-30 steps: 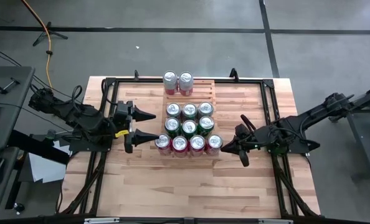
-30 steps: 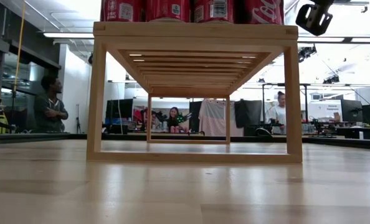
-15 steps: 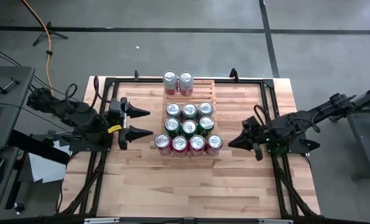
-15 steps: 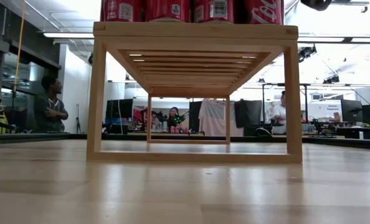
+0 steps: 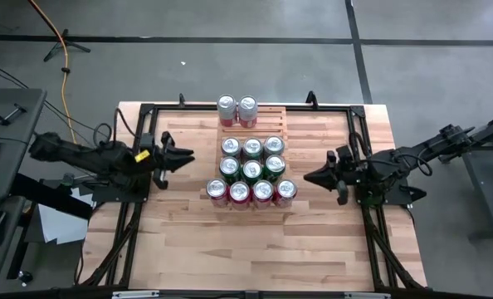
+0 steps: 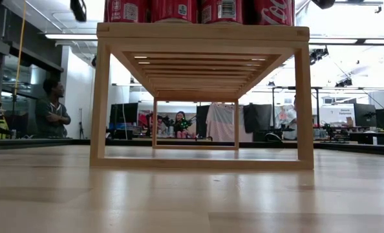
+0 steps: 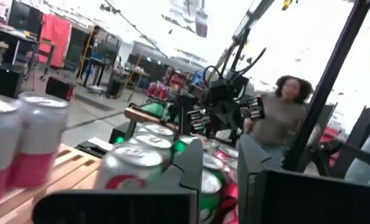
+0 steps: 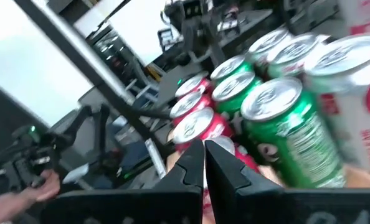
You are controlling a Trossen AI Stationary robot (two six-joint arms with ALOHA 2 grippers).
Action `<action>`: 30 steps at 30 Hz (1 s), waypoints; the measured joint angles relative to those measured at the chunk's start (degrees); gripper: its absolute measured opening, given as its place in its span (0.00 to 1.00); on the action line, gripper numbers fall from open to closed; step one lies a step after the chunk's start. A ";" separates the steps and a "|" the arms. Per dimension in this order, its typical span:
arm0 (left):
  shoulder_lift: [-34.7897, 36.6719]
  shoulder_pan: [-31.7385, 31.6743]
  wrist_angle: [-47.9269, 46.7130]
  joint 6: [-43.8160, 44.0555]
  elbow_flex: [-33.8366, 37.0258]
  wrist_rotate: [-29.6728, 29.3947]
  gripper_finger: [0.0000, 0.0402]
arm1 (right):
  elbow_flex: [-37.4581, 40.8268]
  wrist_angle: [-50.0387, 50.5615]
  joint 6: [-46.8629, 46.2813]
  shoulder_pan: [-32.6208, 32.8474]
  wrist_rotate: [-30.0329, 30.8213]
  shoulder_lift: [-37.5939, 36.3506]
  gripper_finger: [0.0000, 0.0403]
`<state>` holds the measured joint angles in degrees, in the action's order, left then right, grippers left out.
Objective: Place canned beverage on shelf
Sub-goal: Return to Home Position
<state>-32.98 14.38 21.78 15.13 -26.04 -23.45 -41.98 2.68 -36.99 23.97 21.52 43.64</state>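
Observation:
The shelf [image 5: 275, 124] stands mid-table, a pale slatted rack with a flat top; the low view shows it from the front [image 6: 202, 32]. On it stand a front row of red cans [image 5: 251, 192], a row of green cans [image 5: 252, 159], a row of mostly silver cans, and two silver-and-pink cans [image 5: 236, 110] at the back. My left gripper [image 5: 188, 157] hovers shut to the left of the shelf, pointing at the cans [image 7: 221, 168]. My right gripper [image 5: 306, 177] hovers shut to the right of the shelf, beside the red row [image 8: 204, 163]. Neither gripper holds a can.
A black frame [image 5: 147, 116] runs around the wooden tabletop [image 5: 255, 241], which stretches from the shelf to the near edge. Both arms reach in from the sides. People [image 6: 52, 107] stand in the room beyond the far edge.
My left gripper has shut, pulled back from the red cans toward the table's left edge, and shifted toward the far edge. My right gripper has stayed shut, risen, and drawn away from the front row toward the far and right edges. The cans have not moved.

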 joint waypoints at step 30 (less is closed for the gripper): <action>32.66 -6.13 -0.89 5.53 25.39 9.38 0.00 | 0.00 0.04 -1.69 0.00 5.09 0.00 0.00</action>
<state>-0.32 8.25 20.89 20.66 -0.64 -14.06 -41.98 2.72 -38.69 23.97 26.61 43.64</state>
